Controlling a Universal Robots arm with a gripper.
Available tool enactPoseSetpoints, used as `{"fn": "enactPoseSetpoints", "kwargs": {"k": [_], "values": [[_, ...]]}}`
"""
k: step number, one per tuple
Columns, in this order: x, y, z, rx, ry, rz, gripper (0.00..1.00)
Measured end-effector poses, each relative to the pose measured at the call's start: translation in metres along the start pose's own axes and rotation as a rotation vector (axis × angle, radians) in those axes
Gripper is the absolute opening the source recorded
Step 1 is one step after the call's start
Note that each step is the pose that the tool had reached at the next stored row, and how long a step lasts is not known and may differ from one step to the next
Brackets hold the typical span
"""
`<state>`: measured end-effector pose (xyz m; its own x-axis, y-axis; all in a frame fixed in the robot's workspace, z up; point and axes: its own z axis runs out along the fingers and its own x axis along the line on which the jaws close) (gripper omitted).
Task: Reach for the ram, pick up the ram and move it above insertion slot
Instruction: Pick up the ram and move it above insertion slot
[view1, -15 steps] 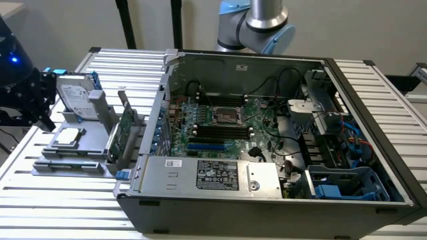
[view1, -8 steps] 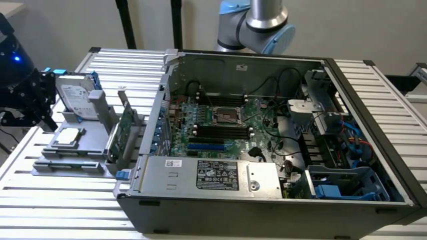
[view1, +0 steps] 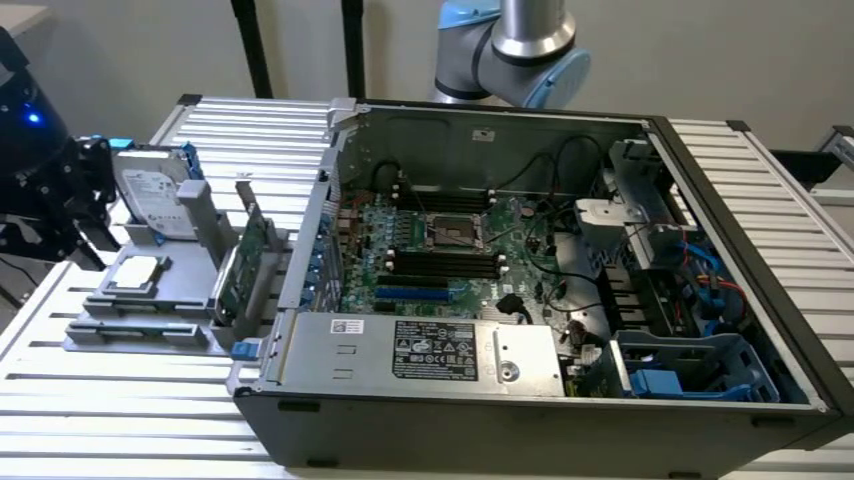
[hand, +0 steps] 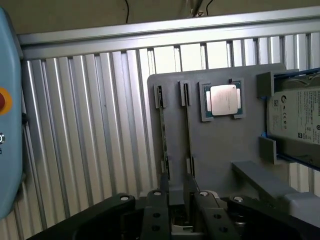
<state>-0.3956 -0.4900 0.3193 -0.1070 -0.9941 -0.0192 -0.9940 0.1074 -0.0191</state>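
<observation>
While reaching with the gripper (hand: 181, 212) open and empty, just short of the ram (hand: 188, 130) standing on edge in the grey holder (view1: 140, 330) at the exterior view's left, well apart from the insertion slot (view1: 441, 262) mid-frame, likely needs a square descent astride that thin edge.

In the exterior view the robot arm (view1: 514, 45) is cut off by the edge at twelve o'clock. At nine o'clock a black thing with a blue light (view1: 34, 150) is cut off too, and it is my own gripper. The insertion slot (view1: 441, 262) is too small to tell from the black slots beside it. In the wrist view the ram (hand: 188, 125) stands on its thin edge, so its chips are hidden. The jaws, the hard drive (hand: 295, 120) and a blue box (hand: 10, 115) are cut off by the edges.
</observation>
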Motion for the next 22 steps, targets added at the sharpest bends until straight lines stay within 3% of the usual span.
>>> {"fn": "enactPoseSetpoints", "kwargs": {"k": [2,3,22], "values": [[0.0,0.0003,0.0034,-0.0002,0.0002,0.0,0.3],[0.0,0.0007,0.0052,-0.0002,0.0002,0.0,0.36],[0.003,0.0104,0.0395,-0.0004,0.0,-0.011,0.36]]}}
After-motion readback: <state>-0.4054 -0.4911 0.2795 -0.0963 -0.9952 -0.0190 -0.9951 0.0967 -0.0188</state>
